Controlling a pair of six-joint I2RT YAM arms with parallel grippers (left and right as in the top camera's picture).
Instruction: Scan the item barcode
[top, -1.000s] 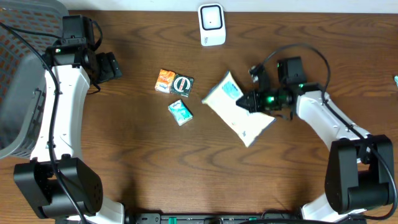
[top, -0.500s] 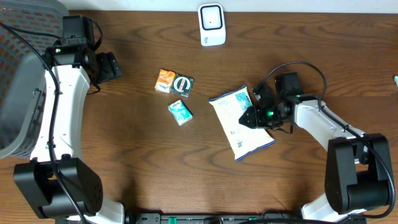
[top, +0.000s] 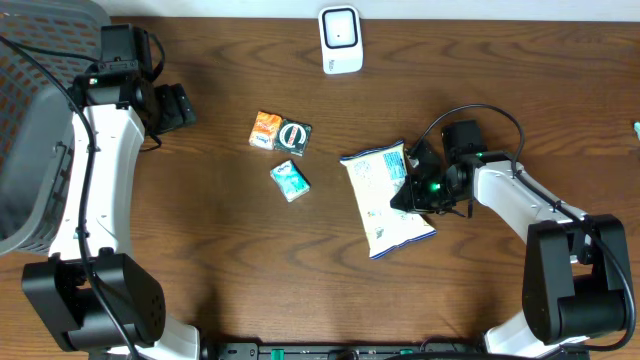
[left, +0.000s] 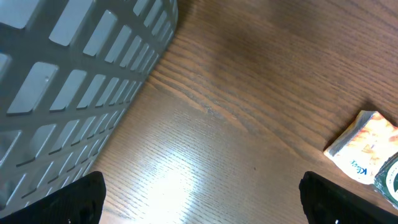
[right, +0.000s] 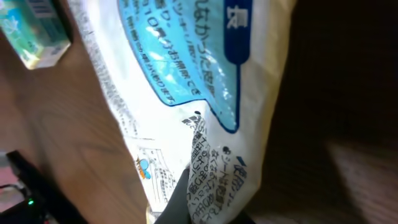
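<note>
Right gripper (top: 403, 190) is clenched on the right-hand edge of the white-and-blue bag (top: 378, 215). The right wrist view confirms it, with a fold of the film nipped between the jaws.

Change over the last second: the bag has swung round. It lay diagonally; now the same face with blocks of small print is up, and its long axis runs nearly toward me. I judge this is a hunt for the barcode side. I cannot make out a barcode in any view, so I log it as unconfirmed.

The bag rests on the table (top: 480, 300), right of centre, well apart from the scanner (top: 340, 40) at the far edge. The carry to the scanner is not yet done.

Left gripper (top: 185, 105) is released, jaws wide, holding nothing, parked beside the basket (top: 30, 150).

Containers: only the grey basket. No item shows in the part I can see. The orange pack (top: 265, 130), dark pack (top: 294, 135) and teal pack (top: 290, 180) sit loose on the table.
</note>
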